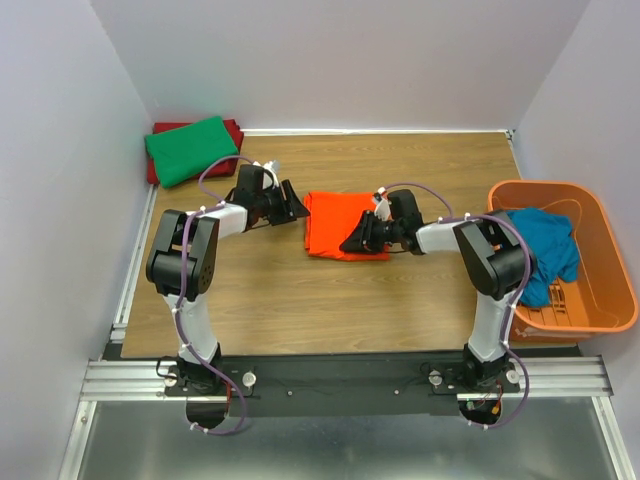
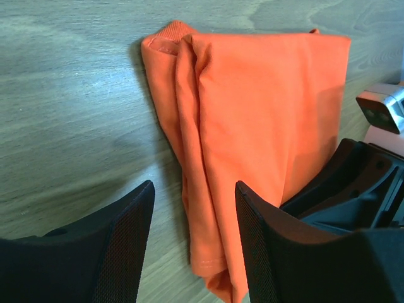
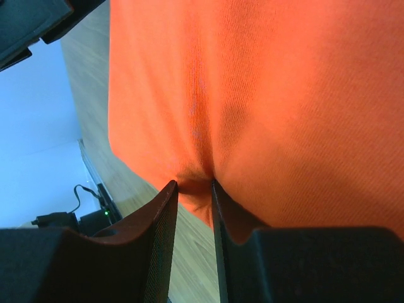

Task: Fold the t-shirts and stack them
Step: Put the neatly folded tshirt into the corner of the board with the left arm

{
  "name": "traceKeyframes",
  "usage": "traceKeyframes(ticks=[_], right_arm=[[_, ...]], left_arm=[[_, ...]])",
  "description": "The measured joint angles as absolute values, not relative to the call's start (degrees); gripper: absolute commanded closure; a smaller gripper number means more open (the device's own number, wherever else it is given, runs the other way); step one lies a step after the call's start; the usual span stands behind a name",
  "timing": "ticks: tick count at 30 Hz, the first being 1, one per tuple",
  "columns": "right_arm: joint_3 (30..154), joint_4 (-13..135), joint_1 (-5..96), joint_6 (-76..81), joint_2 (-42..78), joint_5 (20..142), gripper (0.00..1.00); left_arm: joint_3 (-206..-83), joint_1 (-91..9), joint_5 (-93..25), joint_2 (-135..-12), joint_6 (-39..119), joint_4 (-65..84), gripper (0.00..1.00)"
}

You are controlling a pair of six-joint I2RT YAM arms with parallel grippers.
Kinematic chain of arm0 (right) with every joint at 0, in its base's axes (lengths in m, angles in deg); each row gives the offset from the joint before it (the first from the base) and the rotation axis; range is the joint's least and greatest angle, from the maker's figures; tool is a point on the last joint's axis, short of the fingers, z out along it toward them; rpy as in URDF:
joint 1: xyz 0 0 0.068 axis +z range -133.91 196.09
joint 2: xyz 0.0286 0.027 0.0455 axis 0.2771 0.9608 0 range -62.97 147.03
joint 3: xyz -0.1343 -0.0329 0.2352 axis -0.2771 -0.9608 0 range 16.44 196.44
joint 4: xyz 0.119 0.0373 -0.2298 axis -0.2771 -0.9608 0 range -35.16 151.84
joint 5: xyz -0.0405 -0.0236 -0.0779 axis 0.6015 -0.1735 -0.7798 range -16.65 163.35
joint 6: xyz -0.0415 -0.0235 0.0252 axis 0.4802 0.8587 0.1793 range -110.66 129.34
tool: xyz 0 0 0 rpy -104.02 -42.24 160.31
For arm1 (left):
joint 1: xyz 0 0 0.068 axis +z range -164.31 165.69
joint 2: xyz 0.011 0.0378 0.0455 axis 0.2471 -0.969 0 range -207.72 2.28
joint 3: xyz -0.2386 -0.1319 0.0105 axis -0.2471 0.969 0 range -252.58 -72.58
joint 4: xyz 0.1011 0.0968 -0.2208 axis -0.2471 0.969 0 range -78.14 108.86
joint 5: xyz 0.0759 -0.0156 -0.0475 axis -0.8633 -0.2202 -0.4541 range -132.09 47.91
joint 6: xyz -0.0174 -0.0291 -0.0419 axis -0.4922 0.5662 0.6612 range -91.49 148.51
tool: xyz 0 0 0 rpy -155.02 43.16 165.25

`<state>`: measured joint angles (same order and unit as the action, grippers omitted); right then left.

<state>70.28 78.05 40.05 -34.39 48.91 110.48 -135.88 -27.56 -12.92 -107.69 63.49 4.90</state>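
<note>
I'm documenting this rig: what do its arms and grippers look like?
The left arm and right arm have black joints, white links and purple cables held by white ties. The fingers are broad, black and tapered, with meshed inner faces.

Orange shirt is showing plain; green shirt is covering dark red shirt; teal shirt is lying in orange basket.

A robotics lab cell; plain white walls box in a wooden desk; left arm and right arm bolted to an aluminium rail.
</note>
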Motion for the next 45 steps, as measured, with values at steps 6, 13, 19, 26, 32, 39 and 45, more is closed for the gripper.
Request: traceKeyframes(ticks=[6,13,19,26,32,39,45], right_arm=[[70.13,78.53,39.97,-34.61,48.77,110.63,0.65],[71.59,76.84,39.97,-34.52,46.48,110.72,0.64],[74.57,74.81,39.97,-34.0,41.08,110.63,0.64],[75.4,72.82,39.64,-32.92,35.14,109.91,0.64],[75.4,71.55,38.85,-32.6,33.41,109.82,0.64],[75.4,71.09,38.57,-32.57,32.16,109.82,0.64],[75.22,70.94,38.57,-32.57,32.05,109.76,0.64]], left_arm=[[-135.88,-27.93,-12.98,-107.69,61.96,6.43,0.37],[-139.51,-29.7,-13.05,-109.99,59.62,9.38,0.37],[-145.41,-29.81,-15.8,-112.87,57.31,13.6,0.37],[-149.06,-30.86,-20.98,-114.53,54.49,18.1,0.37],[-150.07,-33.75,-21.25,-115.63,54.42,17.23,0.39],[-150.4,-35.89,-21.66,-116.83,56.83,15.41,0.72],[-150.9,-37.33,-23.02,-117.9,61.83,15.11,1.0]])
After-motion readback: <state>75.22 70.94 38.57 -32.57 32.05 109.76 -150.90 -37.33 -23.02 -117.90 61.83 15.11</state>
